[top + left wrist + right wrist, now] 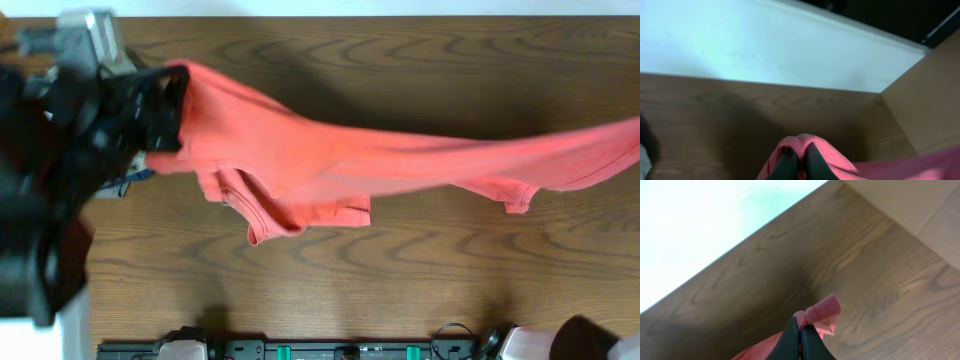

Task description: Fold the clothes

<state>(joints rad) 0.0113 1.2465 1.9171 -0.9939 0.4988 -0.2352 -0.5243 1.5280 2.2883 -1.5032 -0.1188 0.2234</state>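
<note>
The coral-red T-shirt [330, 160] hangs stretched in a long band above the wooden table [400, 260], running from top left to the right edge of the overhead view. A sleeve and the hem droop toward the table near the middle. My left gripper [172, 90] is shut on the shirt's left end; in the left wrist view its jaws [800, 162] pinch a fold of the fabric [800, 142]. My right gripper [800, 330] is shut on a bunched corner of the shirt [822, 311] and is outside the overhead view. No lettering shows.
My black left arm [50, 180] fills the left side of the overhead view. A rail with arm mounts [330, 350] runs along the table's front edge. A pale surface [765, 45] lies beyond the table's far edge, and a tan panel [925, 100] stands at its corner.
</note>
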